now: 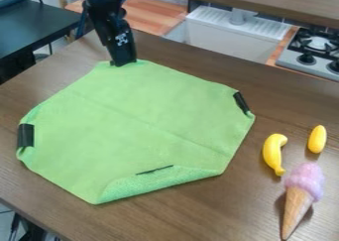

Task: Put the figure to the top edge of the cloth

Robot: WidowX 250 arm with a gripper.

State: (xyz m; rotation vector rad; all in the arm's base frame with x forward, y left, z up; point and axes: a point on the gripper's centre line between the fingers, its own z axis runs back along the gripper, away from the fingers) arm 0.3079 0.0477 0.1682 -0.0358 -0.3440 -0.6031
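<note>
In the camera view the gripper (pixel 124 64), whether clenched or released I cannot tell, hangs at the far edge of the green cloth (pixel 132 121), while the toy ice cream (pixel 305 179), perhaps the figure, lies near right, likely light and rigid, best pinched across its cone (pixel 296 208).

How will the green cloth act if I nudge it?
The cloth is probably floppy: its near edge lies folded over and a long crease crosses it, so a push would likely bunch it. The black strips at its left and right corners may make those spots stiffer.
</note>
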